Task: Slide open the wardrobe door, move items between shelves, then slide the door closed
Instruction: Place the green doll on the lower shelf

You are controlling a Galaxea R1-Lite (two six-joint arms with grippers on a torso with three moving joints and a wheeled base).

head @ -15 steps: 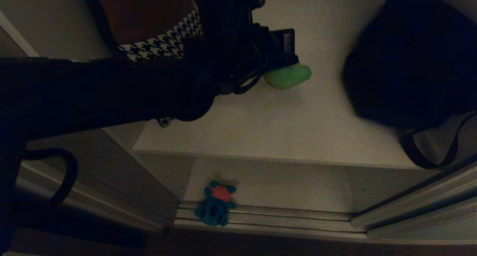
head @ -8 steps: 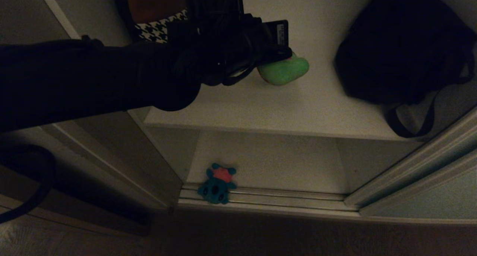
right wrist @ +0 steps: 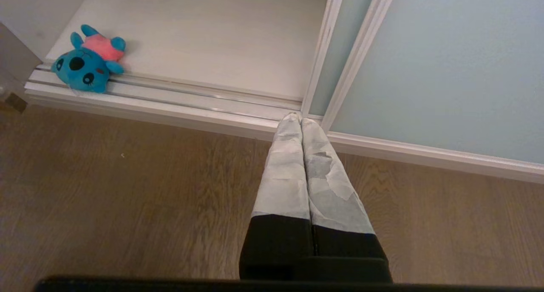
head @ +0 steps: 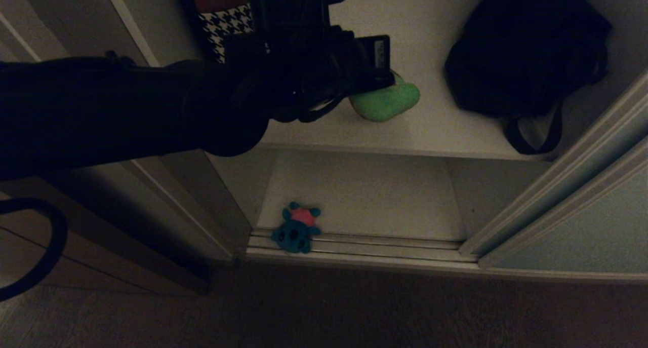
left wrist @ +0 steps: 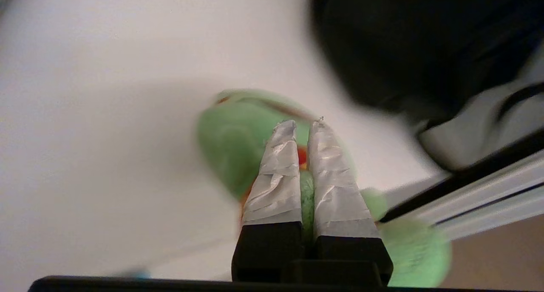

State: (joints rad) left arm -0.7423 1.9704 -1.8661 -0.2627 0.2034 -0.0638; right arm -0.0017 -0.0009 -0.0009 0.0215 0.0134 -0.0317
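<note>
My left gripper [left wrist: 299, 126] is shut on the bright green plush toy [left wrist: 229, 134], with green fabric pinched between its taped fingers. In the head view the left arm reaches in from the left over the upper shelf [head: 430, 130], and the green toy [head: 387, 102] pokes out under the wrist. The teal toy [head: 296, 229] with a pink patch lies at the front left of the lower shelf [head: 364, 196], partly on the track. My right gripper [right wrist: 301, 120] is shut and empty, low over the wooden floor, in front of the sliding door's edge. The sliding wardrobe door [head: 582, 236] stands to the right, leaving the shelves exposed.
A big black bag [head: 521, 49] with a hanging strap fills the right of the upper shelf. A houndstooth bag [head: 225, 26] sits at the back left behind my arm. The ribbed floor track [right wrist: 170, 100] runs along the wardrobe front. A black cable loop [head: 45, 246] hangs at the left.
The whole head view has shifted as the camera drew back and turned. The green toy, still in my left gripper, now sits nearer the upper shelf's front edge.
</note>
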